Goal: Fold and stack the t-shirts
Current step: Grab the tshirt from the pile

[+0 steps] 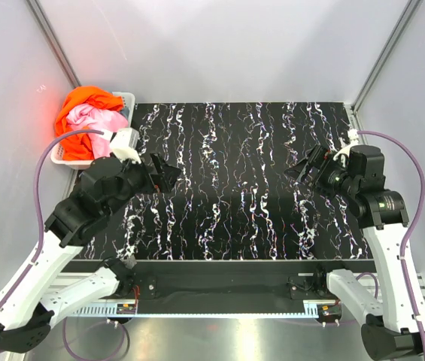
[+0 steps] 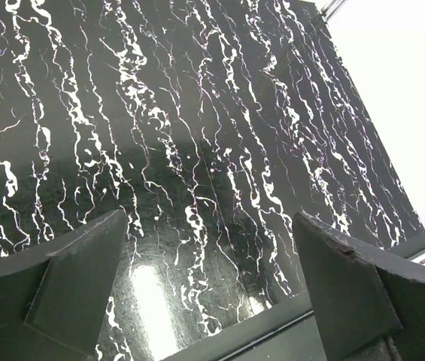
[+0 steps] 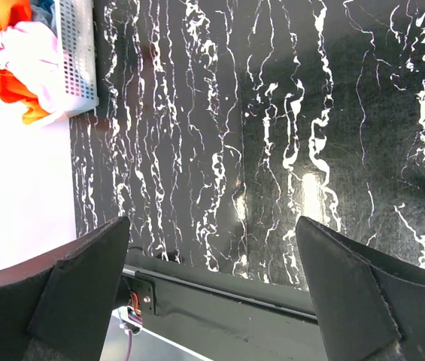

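Note:
An orange t-shirt [image 1: 81, 103] and a pink t-shirt [image 1: 92, 120] lie bunched in a white lattice basket [image 1: 124, 100] at the back left, off the black marbled table [image 1: 235, 188]. They also show in the right wrist view, orange [image 3: 1, 22] and pink [image 3: 28, 56]; a bit of blue-grey cloth [image 3: 44, 6] peeks behind. My left gripper [image 1: 168, 174] is open and empty above the table's right side, far from the basket. My right gripper [image 1: 301, 171] is open and empty above the left side.
White walls close in the cell on the left, back and right. The table's near edge carries a black rail [image 1: 220, 282] with the arm bases. The basket [image 3: 77, 53] stands beside the table's left edge.

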Available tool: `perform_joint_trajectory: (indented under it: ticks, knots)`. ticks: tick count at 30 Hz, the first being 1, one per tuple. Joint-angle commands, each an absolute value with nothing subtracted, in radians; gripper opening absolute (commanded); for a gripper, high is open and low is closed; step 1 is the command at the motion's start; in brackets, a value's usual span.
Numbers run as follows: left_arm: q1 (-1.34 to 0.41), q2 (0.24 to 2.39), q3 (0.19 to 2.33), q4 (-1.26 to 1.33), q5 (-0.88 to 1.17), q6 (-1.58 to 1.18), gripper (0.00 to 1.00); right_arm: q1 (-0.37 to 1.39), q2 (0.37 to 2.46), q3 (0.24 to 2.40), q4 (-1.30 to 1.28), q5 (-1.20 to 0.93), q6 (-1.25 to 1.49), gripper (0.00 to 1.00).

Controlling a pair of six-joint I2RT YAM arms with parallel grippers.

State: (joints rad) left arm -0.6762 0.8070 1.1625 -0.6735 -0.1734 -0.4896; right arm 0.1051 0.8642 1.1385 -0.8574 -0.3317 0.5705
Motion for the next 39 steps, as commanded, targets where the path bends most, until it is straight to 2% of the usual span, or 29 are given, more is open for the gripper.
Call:
perform_joint_trajectory:
  ticks: [1,4,7,10,14,18,23,26,33,39]
  knots:
    - [-0.680,0.814,1.167,-0.582,-0.204,-0.463,0.99,0.112,0.833,1.161,-0.822,-0.324,0.580,1.00]
    - [-0.680,0.854,1.198,-0.525,-0.277,-0.431,0.99,0.112,0.822,1.144,-0.798,-0.333,0.600,1.00]
    - [-0.664,1.016,1.309,-0.543,-0.392,-0.385,0.99,0.112,0.818,1.131,-0.781,-0.341,0.609,1.00]
    - [-0.562,1.167,1.434,-0.577,-0.430,-0.379,0.97,0.112,0.798,1.114,-0.769,-0.341,0.611,1.00]
    - [-0.275,1.317,1.496,-0.502,-0.302,-0.460,0.90,0.112,0.766,1.077,-0.741,-0.348,0.618,1.00]
    - [-0.151,1.504,1.603,-0.459,-0.446,-0.489,0.83,0.112,0.746,1.028,-0.669,-0.367,0.638,0.99]
    - [-0.022,1.677,1.632,-0.405,-0.482,-0.523,0.77,0.112,0.749,0.991,-0.621,-0.379,0.634,1.00]
    - [-0.002,1.718,1.615,-0.332,-0.518,-0.522,0.76,0.118,0.765,0.992,-0.621,-0.368,0.598,1.00]
    - [0.035,1.750,1.545,0.026,-0.544,-0.514,0.70,0.138,0.784,0.996,-0.644,-0.270,0.558,1.00]
    - [0.071,1.940,1.693,-0.015,-0.526,-0.601,0.70,0.140,0.804,0.996,-0.634,-0.278,0.572,1.00]
